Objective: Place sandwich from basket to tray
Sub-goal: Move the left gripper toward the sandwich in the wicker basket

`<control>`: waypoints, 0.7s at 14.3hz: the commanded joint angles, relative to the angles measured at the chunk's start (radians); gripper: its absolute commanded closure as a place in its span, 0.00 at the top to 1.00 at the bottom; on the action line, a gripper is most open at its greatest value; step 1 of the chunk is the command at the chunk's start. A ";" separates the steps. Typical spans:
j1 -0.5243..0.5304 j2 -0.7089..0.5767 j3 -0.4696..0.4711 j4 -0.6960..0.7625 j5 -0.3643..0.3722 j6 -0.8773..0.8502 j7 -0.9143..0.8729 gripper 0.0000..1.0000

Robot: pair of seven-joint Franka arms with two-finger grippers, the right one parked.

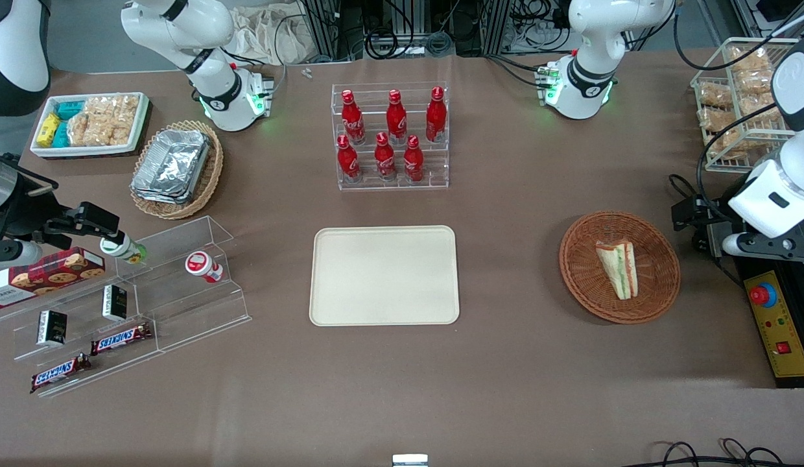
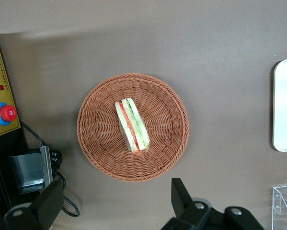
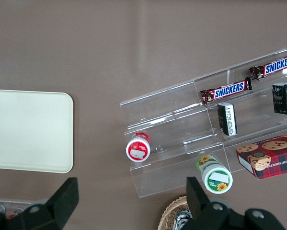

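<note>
One sandwich (image 1: 618, 267) lies in the basket (image 1: 655, 301), right of centre in the front view; the tray (image 1: 384, 274) sits mid-frame, bare, well apart from the basket. End effector (image 1: 733, 243) hangs at the right edge, just beside the basket, on the working arm's end of the counter (image 1: 506, 363). Wrist view: end effector (image 2: 117, 203) w/ fingers (image 2: 181, 196) spread wide, released, gripping nothing, over the counter beside the basket's rim (image 2: 129, 175); sandwich (image 2: 132, 125) centred in the basket.

Brown table (image 1: 519, 194) (matte), cables along its edge.
</note>
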 commanded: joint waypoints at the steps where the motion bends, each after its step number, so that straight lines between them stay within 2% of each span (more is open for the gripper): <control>1: -0.002 0.015 -0.002 0.037 0.007 -0.012 0.006 1.00; 7: -0.004 0.029 -0.001 0.026 0.017 -0.009 0.005 1.00; 10: 0.008 0.019 0.007 -0.050 0.018 0.034 -0.096 1.00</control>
